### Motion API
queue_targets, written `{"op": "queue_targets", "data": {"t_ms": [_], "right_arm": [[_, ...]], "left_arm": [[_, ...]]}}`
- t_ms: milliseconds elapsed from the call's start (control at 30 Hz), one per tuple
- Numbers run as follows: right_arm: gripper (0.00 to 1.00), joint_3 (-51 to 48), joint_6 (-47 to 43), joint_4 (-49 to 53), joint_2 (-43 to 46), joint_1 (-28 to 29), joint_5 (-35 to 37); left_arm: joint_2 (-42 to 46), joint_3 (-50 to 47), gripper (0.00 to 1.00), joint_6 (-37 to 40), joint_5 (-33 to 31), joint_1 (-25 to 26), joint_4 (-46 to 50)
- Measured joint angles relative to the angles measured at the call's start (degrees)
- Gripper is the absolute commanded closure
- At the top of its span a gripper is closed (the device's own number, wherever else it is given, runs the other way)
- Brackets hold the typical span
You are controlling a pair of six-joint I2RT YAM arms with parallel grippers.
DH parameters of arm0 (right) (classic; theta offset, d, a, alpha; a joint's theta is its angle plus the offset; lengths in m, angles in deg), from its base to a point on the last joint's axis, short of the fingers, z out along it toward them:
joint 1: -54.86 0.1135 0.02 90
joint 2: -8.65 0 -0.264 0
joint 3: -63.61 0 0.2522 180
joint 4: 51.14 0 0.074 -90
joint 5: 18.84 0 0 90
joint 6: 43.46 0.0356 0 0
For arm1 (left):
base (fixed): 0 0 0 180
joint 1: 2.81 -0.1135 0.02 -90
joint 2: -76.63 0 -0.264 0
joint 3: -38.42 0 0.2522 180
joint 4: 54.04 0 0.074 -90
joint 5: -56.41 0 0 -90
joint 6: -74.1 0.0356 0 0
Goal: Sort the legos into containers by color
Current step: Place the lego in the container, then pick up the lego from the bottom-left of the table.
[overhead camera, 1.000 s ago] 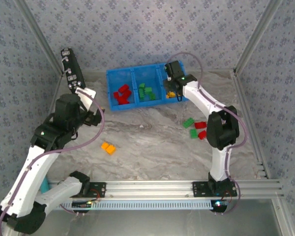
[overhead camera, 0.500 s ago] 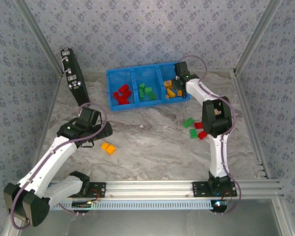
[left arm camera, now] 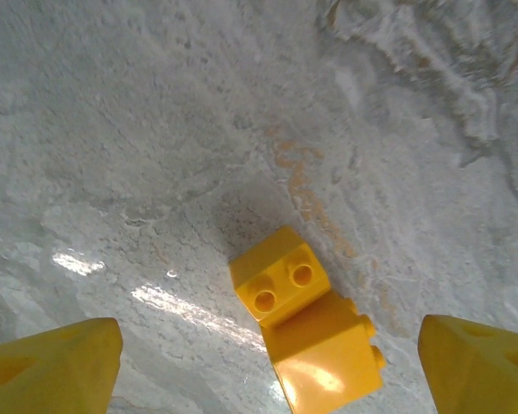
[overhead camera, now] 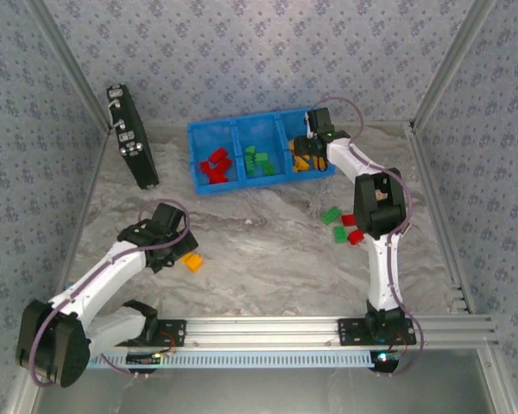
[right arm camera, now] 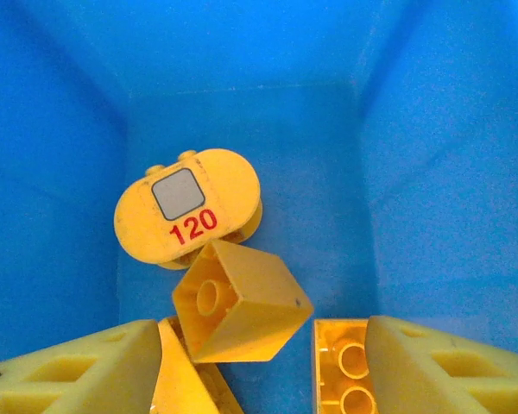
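Yellow on my left wrist feed: two orange-yellow bricks (left arm camera: pixel 281 278) lie touching each other on the grey marbled worktop (left arm camera: pixel 155 129), one studs-up, the other on its side. My left hand (left arm camera: pixel 266 349) hangs right above them, fingers (left arm camera: pixel 56 362) spread wide to either side. It grips nothing, and I see no contact with either brick. On the overhead view that pair (overhead camera: pixel 190 260) sits in the left half of the worktop, well apart from the blue tray (overhead camera: pixel 192 153), with the left hand (overhead camera: pixel 180 250) just beside it.

Over to the right arm. My right hand (overhead camera: pixel 307 148) is down over the tray's right-hand compartment (overhead camera: pixel 292 129), the one holding orange-yellow pieces. On its wrist feed the fingers (right arm camera: pixel 78 371) stand apart, so this hand is open too. Ahead of them, on the blue floor (right arm camera: pixel 242 121), a tilted brick (right arm camera: pixel 237 302) shows its hollow underside. It leans against a rounded yellow piece (right arm camera: pixel 187 207) marked 120 in red. An upside-down brick (right arm camera: pixel 344 366) lies just beside the other finger; I cannot tell whether they touch.

The middle compartment holds green bricks (overhead camera: pixel 257 161) and the left one red bricks (overhead camera: pixel 214 166). Loose on the worktop near the right arm is a small cluster of two greens (overhead camera: pixel 331 215) and two reds (overhead camera: pixel 354 221). A black case (overhead camera: pixel 131 136) stands at the far left by the wall.
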Motion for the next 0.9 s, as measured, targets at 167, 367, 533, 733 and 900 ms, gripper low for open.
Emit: {"op": "queue_targets", "data": {"t_ms": [167,367,533,733,900], "right_arm": [[0.33,-2.82,0.02,-1.57,2.69,-0.09,-1.07],[0.32,-4.55,-0.24,-3.23,7.76,0.24,-2.62],[0.32,-6.34,-1.11,-5.11,12.20,1.01,-3.50],[0.32,-8.52,-1.97,-6.23,15.76,1.46,-4.11],[0.32,-8.55,-2.38,-6.69,16.24,1.46,-4.09]], "left_arm": [[-2.21,-1.77,0.20,-1.36,0.02,0.00,-3.91],[-6.36,-1.79,0.24,-2.05,0.02,0.00,-8.13],[-7.78,-2.54,0.30,-2.67,0.24,0.00,-10.01],[-8.26,-4.59,0.38,-3.87,1.11,0.00,-11.54],[-9.01,-4.90,0.49,-4.83,1.33,0.00,-12.22]]}}
